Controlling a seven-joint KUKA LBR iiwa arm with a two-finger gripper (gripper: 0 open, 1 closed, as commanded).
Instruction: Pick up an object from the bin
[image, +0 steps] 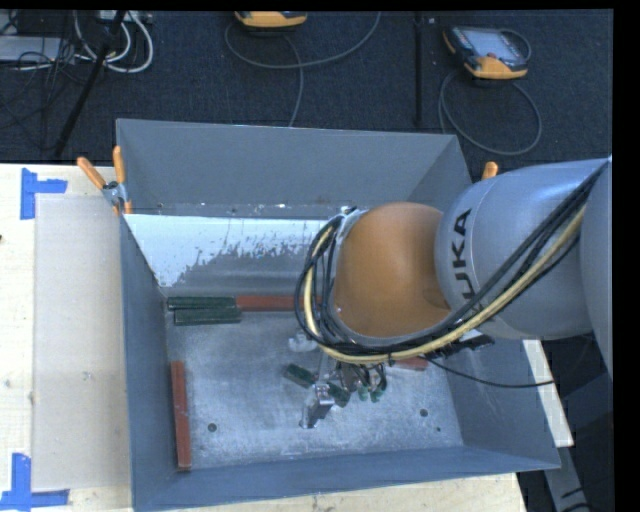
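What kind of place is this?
Probably a robotics lab: a robot arm reaches into a grey metal bin, with loose cables and a handheld controller on the dark floor behind.

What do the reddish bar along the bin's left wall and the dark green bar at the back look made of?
Reddish bar: probably painted or stained wood, matte, straight square edges. Dark green bar: likely the same, matte, no shine; plastic cannot be ruled out.
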